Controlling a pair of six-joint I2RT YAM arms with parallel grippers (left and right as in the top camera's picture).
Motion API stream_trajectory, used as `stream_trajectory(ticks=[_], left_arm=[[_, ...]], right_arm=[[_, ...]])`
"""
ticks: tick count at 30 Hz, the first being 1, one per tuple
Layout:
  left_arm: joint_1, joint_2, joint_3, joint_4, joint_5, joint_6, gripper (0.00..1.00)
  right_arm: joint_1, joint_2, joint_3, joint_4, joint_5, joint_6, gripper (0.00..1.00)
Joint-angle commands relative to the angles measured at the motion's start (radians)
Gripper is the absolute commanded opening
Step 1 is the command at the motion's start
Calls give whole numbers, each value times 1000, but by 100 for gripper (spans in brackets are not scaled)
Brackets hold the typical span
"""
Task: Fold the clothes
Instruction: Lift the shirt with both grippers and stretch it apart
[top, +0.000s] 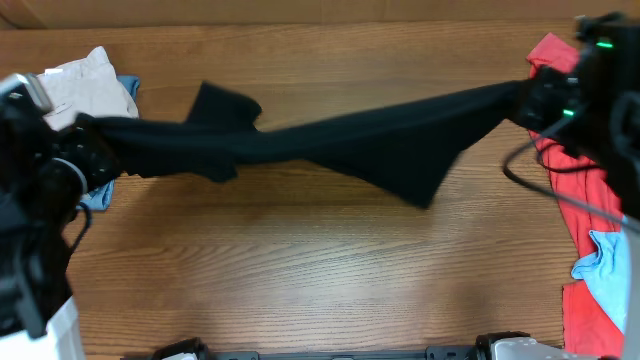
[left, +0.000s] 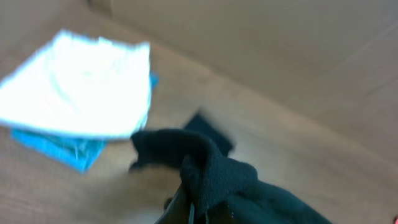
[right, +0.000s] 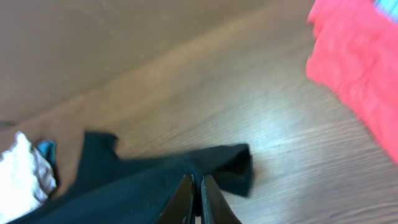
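The black shirt (top: 330, 140) runs long from 9 to 3 o'clock, bunched and saggy. The left gripper (top: 88, 137) and right gripper (top: 522, 100) each pinch one end.

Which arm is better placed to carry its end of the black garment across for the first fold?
Probably right. The right gripper pinches a flat edge of the black garment, while the left gripper holds a bunched lump beside the beige clothes.

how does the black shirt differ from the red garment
The black shirt is held stretched between the left end effector and right end effector; the red garment lies ungripped at the far right. The black shirt is pulled into a long band; the red garment sprawls loose. Both are soft cloth.
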Motion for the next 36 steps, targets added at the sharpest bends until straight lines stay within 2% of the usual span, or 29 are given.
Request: stream_trajectory(ticks=[1, 6, 11, 15, 20, 25, 29, 33, 36], left_arm=[[4, -10, 179, -28, 12, 26, 4], [4, -10, 306, -70, 11, 26, 4], [4, -1, 329, -67, 12, 8, 4], [4, 84, 327, -68, 21, 7, 4], [2, 261, 327, -3, 102, 7, 4], [-10, 478, 328, 212, 212, 11, 4], [-16, 621, 328, 489, 426, -24, 4], [-11, 665, 344, 779, 544, -169, 4], [-3, 655, 418, 849, 546, -185, 4]], right_arm=[[-5, -33, 186, -58, 101, -23, 4], [-5, -37, 324, -95, 180, -24, 4], [-5, -32, 351, -82, 217, -24, 4], [-5, 51, 350, -88, 217, -24, 4], [-5, 225, 350, -89, 216, -24, 4], [-32, 436, 350, -18, 212, -23, 4], [-83, 557, 350, 138, 209, -23, 4], [-134, 549, 361, 266, 171, -16, 4], [-169, 517, 417, 307, 166, -18, 4]])
